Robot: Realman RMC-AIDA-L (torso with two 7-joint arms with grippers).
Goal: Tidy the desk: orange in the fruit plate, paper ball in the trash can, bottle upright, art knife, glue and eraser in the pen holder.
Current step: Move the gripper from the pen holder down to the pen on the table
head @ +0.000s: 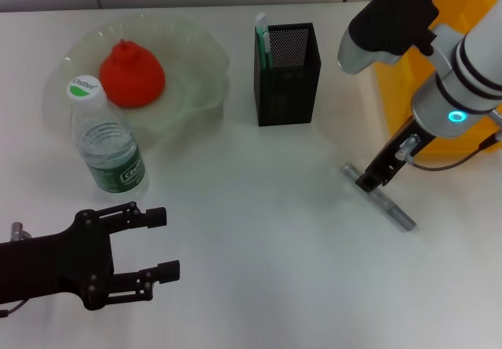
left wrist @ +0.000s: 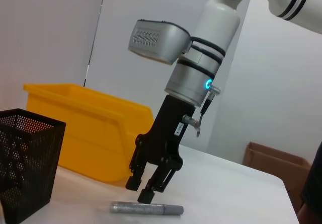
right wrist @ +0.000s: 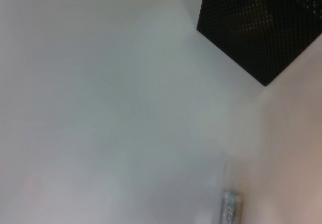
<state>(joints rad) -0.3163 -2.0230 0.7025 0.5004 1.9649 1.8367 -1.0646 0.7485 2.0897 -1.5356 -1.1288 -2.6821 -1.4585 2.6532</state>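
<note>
Because the art knife (head: 381, 198) lies flat on the table (head: 267, 231), to the right of the pen holder (head: 287, 73) and nearer than it, the right gripper (head: 369, 178) stands almost straight above it, fingers pointing down. Its jaws are a little apart and sit over the knife's left part, not clamped on it, as the left wrist view shows. I judge it is lined up for a pinch across the thin body. The bottle (head: 108, 137) already stands upright, near the fruit plate (head: 205, 67), which holds the orange (head: 131, 74). Parked at the near left, the left gripper (head: 161, 244) rests with its fingers spread, holding nothing.
</note>
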